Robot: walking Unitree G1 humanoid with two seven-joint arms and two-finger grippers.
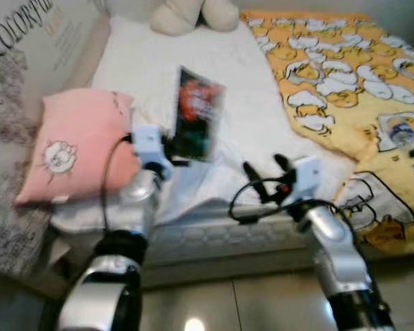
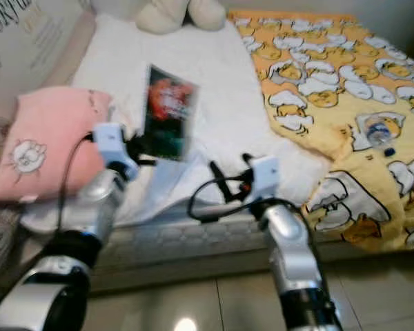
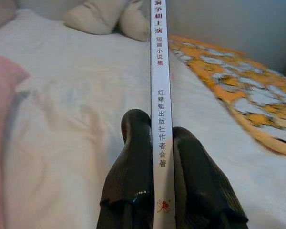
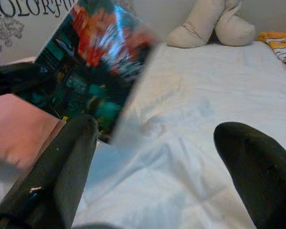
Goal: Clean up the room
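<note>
White bed (image 1: 214, 76) ahead: my left hand (image 3: 155, 157) grips a book (image 1: 196, 114) by its spine, lifted clear. My right hand (image 1: 268, 174) hovers empty, fingers spread. Bottle (image 1: 400, 131) remains on the blanket (image 1: 331, 62), so I judge tidying barely begun.

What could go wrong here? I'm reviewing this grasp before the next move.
The left end effector pinches the book only by its lower spine edge, so it could pivot or slip onto the white sheet. The open right end effector hovers close and could knock the book.

Book (image 1: 196, 114) cover motion-blurred, print illegible
</note>
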